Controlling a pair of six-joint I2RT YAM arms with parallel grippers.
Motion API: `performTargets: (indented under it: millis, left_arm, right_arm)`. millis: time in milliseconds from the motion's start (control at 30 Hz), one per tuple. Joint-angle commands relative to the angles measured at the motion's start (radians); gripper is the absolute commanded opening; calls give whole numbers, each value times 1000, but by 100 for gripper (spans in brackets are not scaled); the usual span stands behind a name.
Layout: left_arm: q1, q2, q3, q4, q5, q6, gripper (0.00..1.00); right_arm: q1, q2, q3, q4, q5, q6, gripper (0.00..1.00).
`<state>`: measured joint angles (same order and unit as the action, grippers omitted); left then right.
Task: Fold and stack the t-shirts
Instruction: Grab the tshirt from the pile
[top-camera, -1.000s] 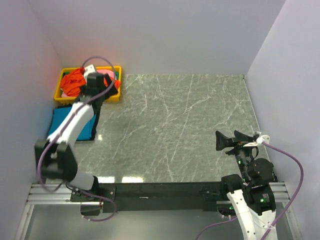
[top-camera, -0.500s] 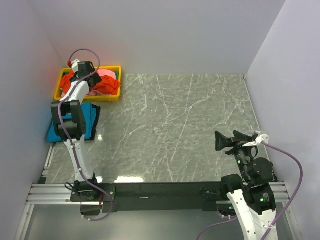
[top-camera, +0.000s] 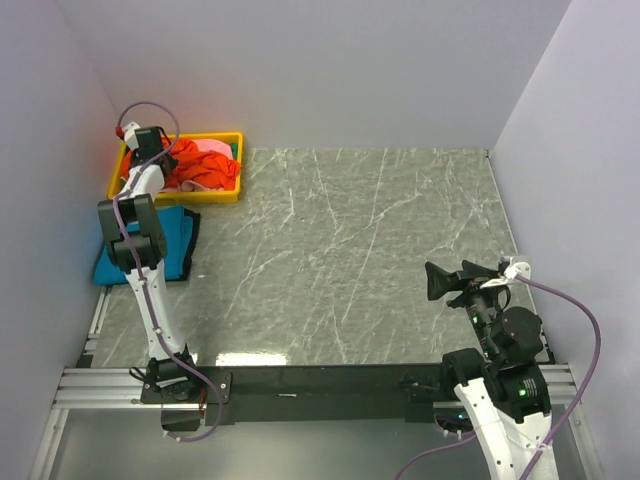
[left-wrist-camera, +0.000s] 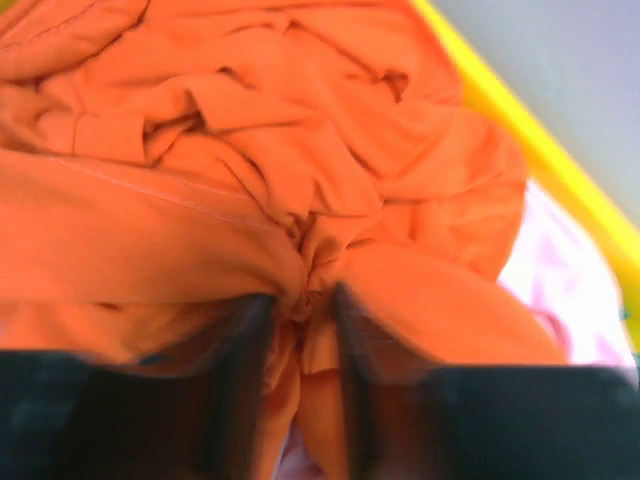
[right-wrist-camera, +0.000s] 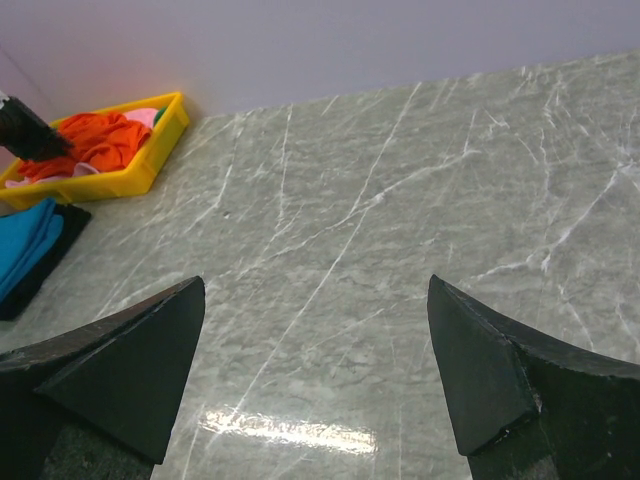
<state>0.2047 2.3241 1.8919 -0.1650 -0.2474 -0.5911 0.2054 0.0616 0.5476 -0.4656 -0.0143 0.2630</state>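
Observation:
The orange t-shirt lies crumpled in the yellow tray at the far left, with a pale pink t-shirt beside it. My left gripper reaches into the tray's left end. In the left wrist view the left gripper is shut on a bunched fold of the orange t-shirt; pink cloth shows at the right. A teal t-shirt lies folded in front of the tray. My right gripper hovers open over the near right table, with nothing between the jaws of the right gripper.
The tray's rim runs close behind the orange cloth, near the back wall. A black t-shirt lies under the teal t-shirt. Walls enclose the marble table on the left, back and right.
My left arm has swung from the tray's right side to its far left end, and its gripper has shut on the orange cloth. The right gripper has barely shifted.

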Motion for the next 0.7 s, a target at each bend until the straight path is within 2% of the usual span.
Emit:
performTargets:
  millis: [0, 33, 67, 100, 267, 400, 667]
  left_arm:
    - [22, -34, -22, 157, 98, 22, 28]
    - [22, -38, -31, 189, 108, 28, 11]
    - [24, -52, -34, 200, 129, 33, 3]
    - [22, -61, -36, 209, 137, 34, 1]
    - [21, -179, -88, 291, 192, 7, 1]
    - [7, -299, -94, 280, 221, -61, 1]
    - [-119, -500, -48, 231, 217, 20, 1]
  right_arm:
    - [8, 23, 9, 13, -7, -11, 98]
    - [9, 26, 11, 12, -6, -10, 98]
    - [8, 26, 11, 10, -7, -8, 98]
    - [8, 26, 11, 12, -7, -8, 98]
    - [8, 18, 8, 10, -6, -8, 98]
    - [9, 18, 9, 15, -13, -15, 98]
    - [8, -2, 9, 19, -29, -15, 98]
